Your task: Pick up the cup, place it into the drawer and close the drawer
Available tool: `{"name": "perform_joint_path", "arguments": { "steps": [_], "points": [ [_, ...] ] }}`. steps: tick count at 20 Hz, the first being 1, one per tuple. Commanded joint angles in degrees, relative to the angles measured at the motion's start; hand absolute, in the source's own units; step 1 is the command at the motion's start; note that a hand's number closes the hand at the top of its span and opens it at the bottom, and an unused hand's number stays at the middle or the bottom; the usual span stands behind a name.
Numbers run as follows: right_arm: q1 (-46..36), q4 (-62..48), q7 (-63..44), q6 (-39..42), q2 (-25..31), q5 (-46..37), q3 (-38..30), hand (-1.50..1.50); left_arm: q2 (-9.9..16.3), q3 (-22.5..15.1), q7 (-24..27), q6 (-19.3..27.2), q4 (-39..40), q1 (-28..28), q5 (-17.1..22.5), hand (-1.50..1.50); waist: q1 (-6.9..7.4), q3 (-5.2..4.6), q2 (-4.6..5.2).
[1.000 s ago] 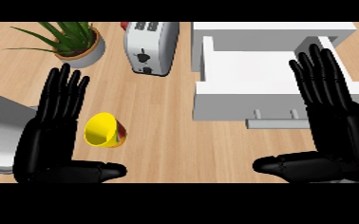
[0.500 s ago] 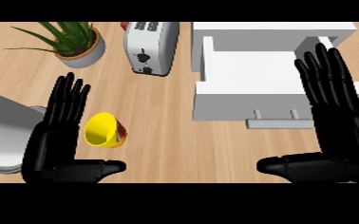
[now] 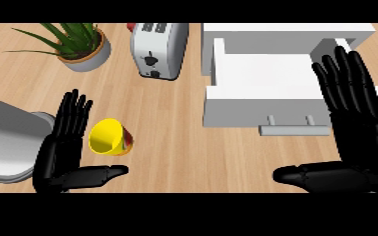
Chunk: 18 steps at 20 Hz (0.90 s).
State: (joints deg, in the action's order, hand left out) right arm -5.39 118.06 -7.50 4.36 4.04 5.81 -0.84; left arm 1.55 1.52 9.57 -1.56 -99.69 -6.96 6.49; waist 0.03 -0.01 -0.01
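Cup (image 3: 111, 137), yellow, stands upright on the counter (image 3: 170, 130) near its front-left part, not yet picked up (so every step remains). Left hand (image 3: 63, 150) sits just beside it, fingers straight and apart, holding nothing. Drawer (image 3: 262, 87) stands pulled open toward the right edge, nothing visible inside; right hand (image 3: 347, 125) hangs flat by its handle (image 3: 294, 128).

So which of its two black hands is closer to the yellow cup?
The left hand: the yellow cup lies right beside its fingers, while the right hand is across the counter by the open drawer.
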Motion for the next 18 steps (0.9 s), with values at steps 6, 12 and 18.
{"name": "perform_joint_path", "arguments": {
  "steps": [6, 12, 18],
  "points": [
    [-1.8, -4.9, 3.0, 0.7, -0.9, -0.6, 0.3, -1.50, 3.1, 4.7, 6.8, -4.7, 10.5, 0.1, 2.0, -1.50, 0.14, 0.00, 0.04],
    [3.9, 6.2, -3.0, -0.4, -2.0, -2.0, 4.7, -1.50, 3.4, 6.1, 13.8, -5.4, 20.1, 1.8, 0.3, -1.50, -0.16, -0.01, -0.04],
    [-1.2, 1.2, -2.0, 0.2, -0.7, 0.0, 1.0, -1.50, 3.4, 7.6, 17.7, -5.8, 30.6, 7.4, 0.3, -1.50, -0.07, -0.01, 0.02]
  ]
}}
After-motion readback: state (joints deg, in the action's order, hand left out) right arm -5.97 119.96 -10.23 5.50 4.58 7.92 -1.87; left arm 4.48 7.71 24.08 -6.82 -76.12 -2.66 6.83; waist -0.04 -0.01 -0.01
